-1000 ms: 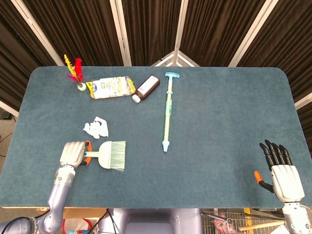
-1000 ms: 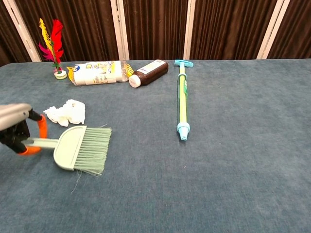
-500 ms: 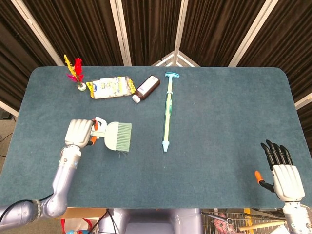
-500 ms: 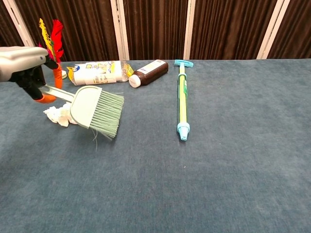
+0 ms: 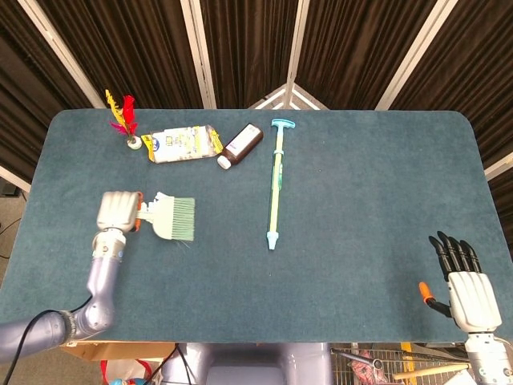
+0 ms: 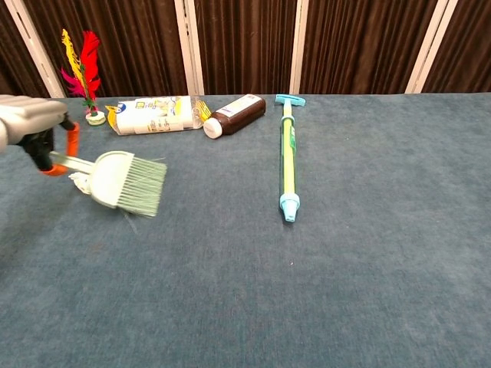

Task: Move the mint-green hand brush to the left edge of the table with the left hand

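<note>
Carrying leftward: left robot hand (image 5: 119, 211) grasps mint-green hand brush (image 5: 170, 218) by its handle, lifted off the surface (image 5: 337, 273), now further left than half a second ago. Edge not reached. Right robot hand (image 5: 466, 282) idle, fingers spread.

Even, bright overhead lighting in both views; the blue-grey felt-covered counter (image 5: 361, 184) shows no glare and only faint, soft shadows beneath objects. Focus is sharp, with slight blur on the left robot hand (image 6: 31, 126).
</note>
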You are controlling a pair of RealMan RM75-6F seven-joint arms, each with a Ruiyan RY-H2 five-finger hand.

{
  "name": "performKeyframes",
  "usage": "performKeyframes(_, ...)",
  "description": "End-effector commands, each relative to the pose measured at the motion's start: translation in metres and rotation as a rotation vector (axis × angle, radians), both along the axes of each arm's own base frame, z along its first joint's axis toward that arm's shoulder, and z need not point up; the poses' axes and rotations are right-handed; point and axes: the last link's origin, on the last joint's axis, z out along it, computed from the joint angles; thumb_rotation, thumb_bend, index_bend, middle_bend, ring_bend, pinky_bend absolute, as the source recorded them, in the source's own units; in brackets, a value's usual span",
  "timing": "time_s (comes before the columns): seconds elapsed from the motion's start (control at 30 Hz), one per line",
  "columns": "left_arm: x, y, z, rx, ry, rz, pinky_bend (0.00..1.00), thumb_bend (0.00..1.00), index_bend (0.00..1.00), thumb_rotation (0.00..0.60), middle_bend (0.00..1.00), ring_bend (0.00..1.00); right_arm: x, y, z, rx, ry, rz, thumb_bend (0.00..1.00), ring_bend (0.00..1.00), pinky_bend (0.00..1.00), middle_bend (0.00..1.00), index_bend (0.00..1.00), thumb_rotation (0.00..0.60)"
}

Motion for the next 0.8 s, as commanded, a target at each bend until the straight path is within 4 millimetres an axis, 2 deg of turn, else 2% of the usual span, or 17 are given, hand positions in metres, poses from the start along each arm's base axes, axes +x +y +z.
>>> performKeyframes(0.03,-0.031,-0.007,0.025,0.042,0.04,0.042,1.0,0.75,0.78,0.6,1.0,1.0,0.0,0.002,0.0,0.002,0.003,0.001,0.38,0.0,0.0,0.0,0.0,0.6)
performKeyframes(0.2,-0.074,-0.016,0.08,0.142,0.083,0.108,1.0,0.75,0.78,0.6,1.0,1.0,0.001,0.004,0.002,-0.007,0.008,0.006,0.38,0.0,0.0,0.0,0.0,0.6)
performKeyframes(0.33,-0.11,-0.027,0.131,0.226,0.118,0.176,1.0,0.75,0.78,0.6,1.0,1.0,0.002,0.004,0.001,-0.008,0.014,0.009,0.38,0.0,0.0,0.0,0.0,0.6)
performKeyframes(0.43,-0.125,-0.031,0.161,0.294,0.08,0.201,1.0,0.75,0.78,0.6,1.0,1.0,0.002,0.004,0.0,-0.006,0.022,0.013,0.38,0.0,0.0,0.0,0.0,0.6)
performKeyframes(0.53,-0.118,-0.029,0.171,0.339,-0.009,0.168,1.0,0.75,0.78,0.6,1.0,1.0,0.003,0.003,0.0,-0.008,0.024,0.015,0.38,0.0,0.0,0.0,0.0,0.6)
performKeyframes(0.63,-0.095,-0.024,0.167,0.353,-0.124,0.086,1.0,0.75,0.78,0.6,1.0,1.0,0.004,0.002,-0.001,-0.006,0.026,0.018,0.38,0.0,0.0,0.0,0.0,0.6)
performKeyframes(0.8,-0.05,-0.016,0.13,0.267,-0.212,-0.021,1.0,0.75,0.78,0.6,1.0,1.0,0.004,0.001,-0.002,-0.003,0.026,0.017,0.38,0.0,0.0,0.0,0.0,0.6)
